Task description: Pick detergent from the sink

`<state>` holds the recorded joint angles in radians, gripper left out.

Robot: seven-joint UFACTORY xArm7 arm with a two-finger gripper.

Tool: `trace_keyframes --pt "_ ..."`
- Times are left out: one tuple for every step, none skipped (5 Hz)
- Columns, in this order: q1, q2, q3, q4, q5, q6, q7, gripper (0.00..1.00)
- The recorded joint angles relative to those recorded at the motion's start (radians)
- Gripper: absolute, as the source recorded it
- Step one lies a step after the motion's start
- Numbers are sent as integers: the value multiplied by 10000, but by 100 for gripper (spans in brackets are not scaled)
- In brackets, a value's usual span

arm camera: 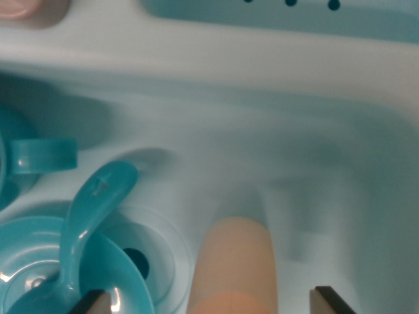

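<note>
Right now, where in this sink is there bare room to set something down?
The sink floor is bare on the wrist view's right, between the peach bottle and the right wall, and across the middle up to the back wall. The left is crowded: a teal cup, a bowl with a spoon in it, and the drain.

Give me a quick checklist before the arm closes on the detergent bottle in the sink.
1. Bottle between the end effector fingertips: ok, it sits between both tips.
2. End effector open: ok, the tips stand apart with the bottle in the gap.
3. Centred: not ok, the bottle lies nearer the wrist view's right tip.
4. Spoon and bowl clear: cannot tell, both lie close by the left tip.
5. Sink floor at the right tip: ok, bare.
</note>
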<state>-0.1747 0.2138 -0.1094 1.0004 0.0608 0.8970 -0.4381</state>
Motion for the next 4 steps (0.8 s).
trace_keyframes --pt "0 0 0 0 0 0 0 100" --pt "0 0 0 0 0 0 0 100" --pt "0 0 0 0 0 0 0 100" --pt "0 0 0 0 0 0 0 100"
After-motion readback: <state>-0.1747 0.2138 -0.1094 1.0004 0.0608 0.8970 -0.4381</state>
